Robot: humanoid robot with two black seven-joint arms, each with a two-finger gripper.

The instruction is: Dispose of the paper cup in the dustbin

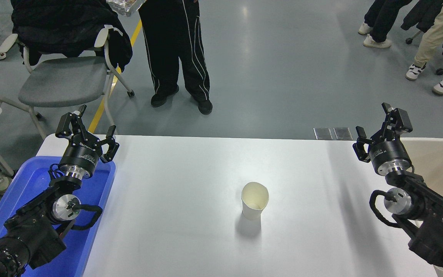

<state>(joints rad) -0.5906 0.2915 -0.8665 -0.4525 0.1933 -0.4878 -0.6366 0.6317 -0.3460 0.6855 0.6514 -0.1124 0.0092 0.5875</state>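
Midway across my white table (175, 184) stands the small white tapered paper cup (255, 200), upright; right gripper (378, 127) spread empty far right of it, left gripper (87, 129) spread far left.

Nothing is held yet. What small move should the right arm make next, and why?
Probably swing the open right gripper left and down toward the small white paper cup. The cup stands upright, untouched, at mid-table, while that gripper hangs beside the large beige plastic dustbin at the right edge.

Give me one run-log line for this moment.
paper cup: upright, mid-table, untouched | right gripper: open, empty, beside dustbin | left gripper: open, parked over blue tray | disposal: not started
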